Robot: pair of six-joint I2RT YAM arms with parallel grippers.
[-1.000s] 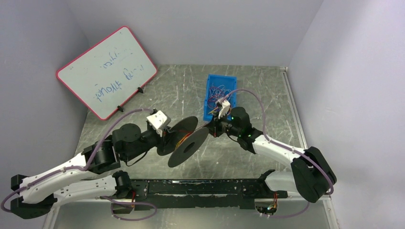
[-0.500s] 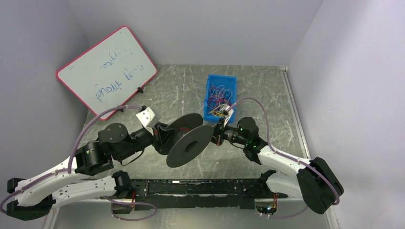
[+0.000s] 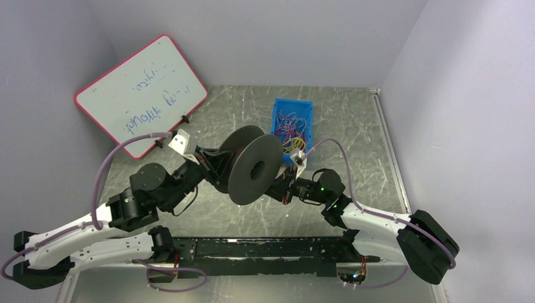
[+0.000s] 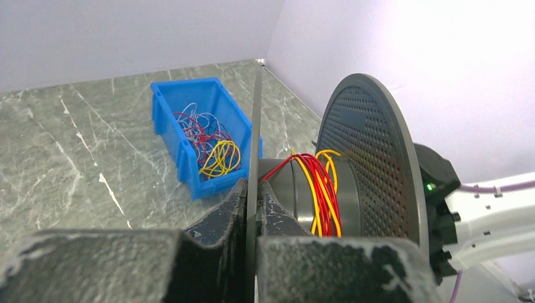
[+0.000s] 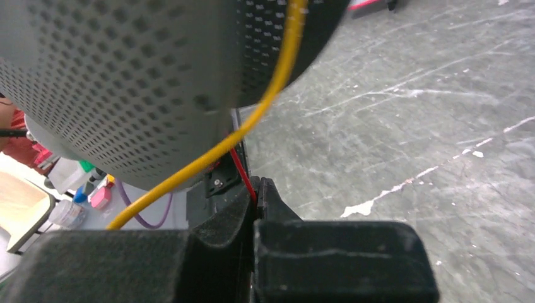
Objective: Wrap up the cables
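A dark grey spool (image 3: 252, 169) with perforated flanges is held upright above the table. My left gripper (image 4: 253, 192) is shut on the thin edge of its near flange (image 4: 254, 126). Red and yellow cables (image 4: 320, 189) are wound round the spool's hub. My right gripper (image 5: 255, 197) is shut on a red cable (image 5: 242, 172) that runs up under the spool's flange (image 5: 126, 82); a loose yellow cable (image 5: 240, 136) hangs beside it. In the top view the right gripper (image 3: 282, 187) sits just right of the spool.
A blue bin (image 3: 290, 128) with more tangled red, yellow and purple cables stands behind the spool, also in the left wrist view (image 4: 200, 136). A red-framed whiteboard (image 3: 140, 95) leans at the back left. A black rail (image 3: 265, 247) runs along the near edge.
The left arm has lifted and turned the spool from tilted flat to upright, moving it toward the back. The right gripper has moved higher and forward, under the spool's right side.
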